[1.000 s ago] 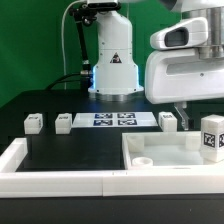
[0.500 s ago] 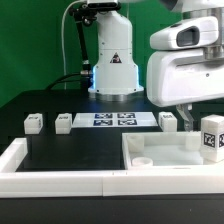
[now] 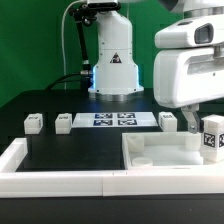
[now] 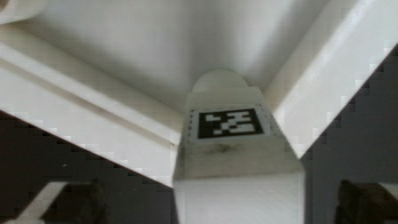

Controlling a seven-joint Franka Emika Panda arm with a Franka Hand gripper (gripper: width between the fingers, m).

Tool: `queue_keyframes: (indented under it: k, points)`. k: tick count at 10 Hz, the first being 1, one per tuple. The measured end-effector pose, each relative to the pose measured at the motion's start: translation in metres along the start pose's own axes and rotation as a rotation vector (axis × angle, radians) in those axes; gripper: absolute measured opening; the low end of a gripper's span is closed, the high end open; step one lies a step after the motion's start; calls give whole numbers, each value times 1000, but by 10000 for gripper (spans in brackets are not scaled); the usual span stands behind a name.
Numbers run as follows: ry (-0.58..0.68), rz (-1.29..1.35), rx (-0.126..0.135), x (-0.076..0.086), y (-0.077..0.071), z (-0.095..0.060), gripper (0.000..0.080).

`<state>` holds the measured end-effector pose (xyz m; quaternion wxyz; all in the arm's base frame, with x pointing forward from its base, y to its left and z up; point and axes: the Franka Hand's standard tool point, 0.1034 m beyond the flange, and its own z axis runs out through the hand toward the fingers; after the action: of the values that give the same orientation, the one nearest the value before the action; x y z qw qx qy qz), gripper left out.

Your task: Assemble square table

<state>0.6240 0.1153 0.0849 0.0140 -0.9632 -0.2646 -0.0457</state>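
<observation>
The white square table slab (image 3: 165,153) lies at the front on the exterior view's right, inside the border wall. One white tagged leg (image 3: 212,136) stands upright on its far right side. My gripper (image 3: 200,125) hangs over that leg, and one dark finger (image 3: 189,125) reaches down beside it. In the wrist view the leg (image 4: 228,122) runs between my open gripper's (image 4: 205,205) dark fingers (image 4: 45,202), with a gap on each side. Three more legs (image 3: 33,122) (image 3: 63,121) (image 3: 168,119) lie on the black table further back.
The marker board (image 3: 113,120) lies flat between the loose legs, in front of the robot base (image 3: 113,65). A long low white border wall (image 3: 60,180) runs along the front and up the exterior view's left side.
My hand has turned in place, over the upright leg. The jaws stay wide and no part has moved.
</observation>
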Motion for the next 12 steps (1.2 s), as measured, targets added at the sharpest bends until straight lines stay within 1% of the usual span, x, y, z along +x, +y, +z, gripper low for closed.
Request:
queue_keyframes:
  k: [2,3,6,8,10,12]
  points:
    - [0,0,0,0,0,0,362]
    - [0,0,0,0,0,0,294]
    - [0,1,0,0,0,0,294]
    - [1,74,2,0,0,0,294]
    - [2,271,5,0,0,0,294]
    - [1,472,5,2,-4,0,293]
